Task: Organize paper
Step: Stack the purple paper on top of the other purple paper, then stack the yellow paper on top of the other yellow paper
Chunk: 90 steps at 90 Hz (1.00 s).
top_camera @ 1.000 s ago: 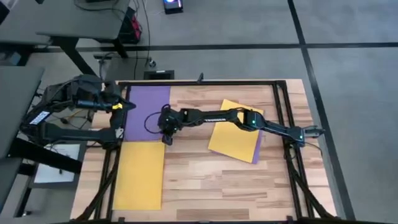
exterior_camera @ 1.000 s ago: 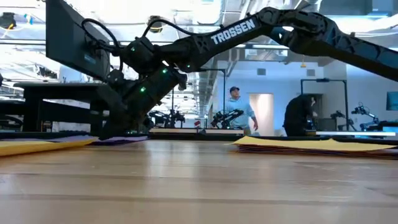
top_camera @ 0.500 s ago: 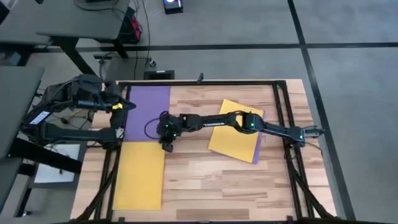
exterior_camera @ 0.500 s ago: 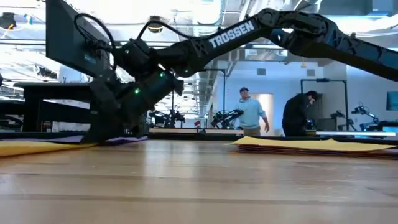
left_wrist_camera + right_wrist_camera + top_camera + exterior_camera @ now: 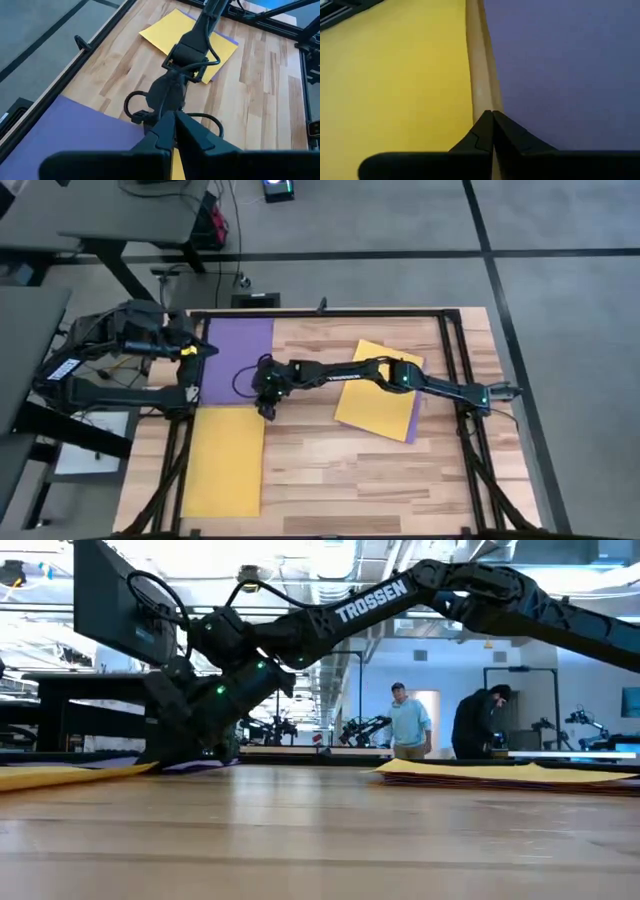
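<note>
The right gripper (image 5: 492, 131) has its two fingers pressed together with nothing between them. It is low over the thin strip of bare worktop (image 5: 479, 75) between the big yellow sheet (image 5: 395, 75) and the purple sheet (image 5: 570, 65). Seen from above, the right gripper (image 5: 266, 406) sits right at the corner where these two sheets almost meet. The yellow sheet (image 5: 224, 462) lies at the front left of the worktop (image 5: 330, 470), and the purple sheet (image 5: 236, 350) lies just behind it.

I think the job now is to nudge these two sheets so their edges line up. To do it well, the tip should stay low and flat, touch only one sheet's edge, and push slowly. A fast push could crumple the thin paper or slide it over the other sheet.

Farther right lies another pile (image 5: 378, 390), with a yellow sheet on top and a purple edge peeking out below. It sits crooked and still needs sorting.

The left gripper (image 5: 205, 350) waits at the back left, over the purple sheet's edge, and its fingers are pressed together too.
</note>
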Tool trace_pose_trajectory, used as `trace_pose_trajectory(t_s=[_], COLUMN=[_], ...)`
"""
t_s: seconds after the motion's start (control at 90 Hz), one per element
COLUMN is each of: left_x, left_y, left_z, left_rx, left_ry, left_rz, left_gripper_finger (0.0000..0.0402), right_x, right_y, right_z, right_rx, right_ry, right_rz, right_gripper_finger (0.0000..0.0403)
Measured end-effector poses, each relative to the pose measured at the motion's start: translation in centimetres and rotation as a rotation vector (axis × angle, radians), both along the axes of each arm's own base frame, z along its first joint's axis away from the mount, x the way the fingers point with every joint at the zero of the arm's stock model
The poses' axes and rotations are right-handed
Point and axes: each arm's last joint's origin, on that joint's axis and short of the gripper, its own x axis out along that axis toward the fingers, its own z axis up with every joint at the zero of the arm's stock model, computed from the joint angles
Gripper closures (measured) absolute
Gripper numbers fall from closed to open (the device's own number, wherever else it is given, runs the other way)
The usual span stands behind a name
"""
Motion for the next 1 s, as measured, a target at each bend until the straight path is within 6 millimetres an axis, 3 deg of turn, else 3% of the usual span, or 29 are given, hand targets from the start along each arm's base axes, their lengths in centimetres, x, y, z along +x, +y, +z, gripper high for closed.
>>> trace_pose_trajectory(t_s=[0.256, 0.611, 0.722, 0.878, 1.0], left_x=[0.0, 0.0, 0.0, 0.1, 0.7], left_y=[0.0, 0.0, 0.0, 0.0, 0.2], left_z=[0.0, 0.0, 0.0, 0.1, 0.2], left_rx=[0.000, 0.006, 0.014, 0.017, 0.022], left_ry=[0.000, 0.002, 0.004, -0.006, -0.023], left_rz=[0.000, -0.004, -0.011, -0.010, -0.010], left_gripper_finger=[0.0402, 0.0402, 0.0402, 0.0402, 0.0402], right_x=[0.0, 0.1, 0.2, -0.4, -2.2], right_y=[-1.1, -1.0, -0.9, -1.2, -3.4], right_z=[0.1, 0.7, 3.2, 8.4, 13.0], right_rx=[-0.010, 0.014, 0.008, -0.004, 0.015], right_ry=[-0.022, -0.034, -0.096, -0.192, -0.204], right_rz=[-0.033, -0.003, 0.001, -0.002, -0.061], right_gripper_finger=[0.0403, 0.0403, 0.0403, 0.0403, 0.0403])
